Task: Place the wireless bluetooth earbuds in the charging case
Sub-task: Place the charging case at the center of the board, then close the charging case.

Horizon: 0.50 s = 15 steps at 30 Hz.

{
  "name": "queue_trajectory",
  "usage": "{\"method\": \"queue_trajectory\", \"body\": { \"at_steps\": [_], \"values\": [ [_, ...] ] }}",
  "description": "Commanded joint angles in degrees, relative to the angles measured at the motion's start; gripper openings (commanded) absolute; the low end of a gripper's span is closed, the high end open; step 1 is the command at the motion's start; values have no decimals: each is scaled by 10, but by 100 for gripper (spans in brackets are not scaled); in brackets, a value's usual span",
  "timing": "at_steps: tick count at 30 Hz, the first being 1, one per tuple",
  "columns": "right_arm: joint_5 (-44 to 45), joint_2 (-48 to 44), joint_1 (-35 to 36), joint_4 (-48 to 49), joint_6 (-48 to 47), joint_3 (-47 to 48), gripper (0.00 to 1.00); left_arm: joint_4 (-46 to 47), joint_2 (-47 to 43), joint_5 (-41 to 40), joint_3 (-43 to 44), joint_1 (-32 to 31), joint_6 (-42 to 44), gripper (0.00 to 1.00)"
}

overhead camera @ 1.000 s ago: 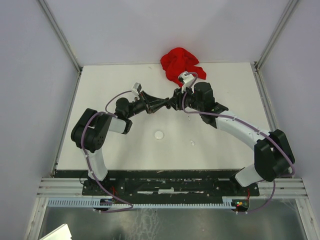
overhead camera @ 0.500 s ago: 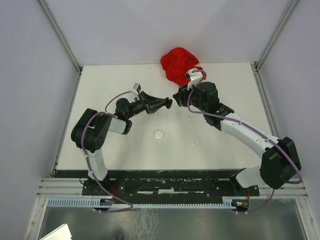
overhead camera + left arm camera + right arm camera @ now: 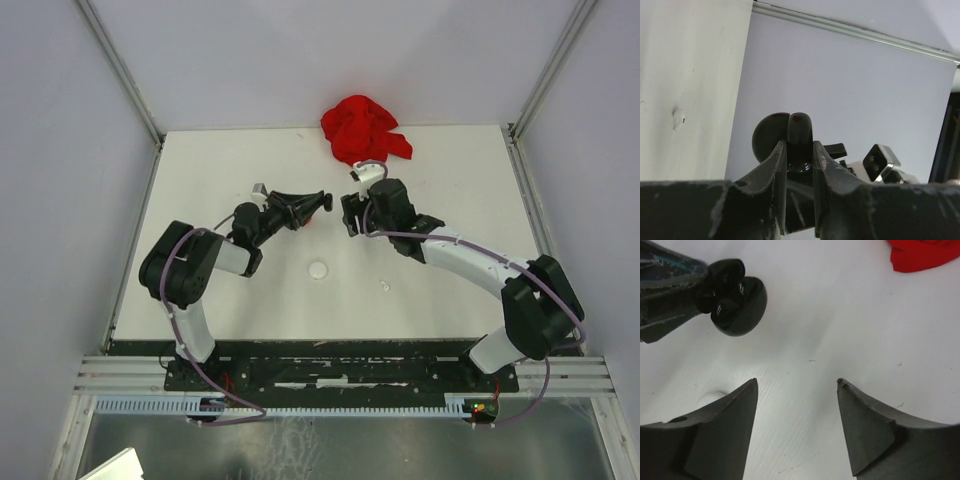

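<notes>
Table [image 3: 220, 170]: red cloth [image 3: 362, 130] beyond charging case [image 3: 747, 307].

The left gripper [image 3: 321, 202] is stretching rightward, clamping the case [image 3: 742, 307]. The right gripper [image 3: 797, 382] is tilting downward just beside it, jaws gaping wide, not touching.

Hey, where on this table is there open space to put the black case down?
Bare table lies in the far left corner, between the red cloth and the left edge, and in the far right corner, right of the cloth. It is crowded mid-table, where the left pincer holding the charging case faces the open right pincer, and around the white disc.
</notes>
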Motion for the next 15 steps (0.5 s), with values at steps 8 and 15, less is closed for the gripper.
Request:
{"method": "queue_trajectory", "body": {
  "at_steps": [8, 15],
  "values": [
    [33, 75, 43, 201, -52, -15, 99, -62, -51, -68, 12, -30, -73, 3],
    [84, 125, 47, 213, -69, 21, 100, -59, -45, -50, 2, -35, -75, 3]
  ]
}}
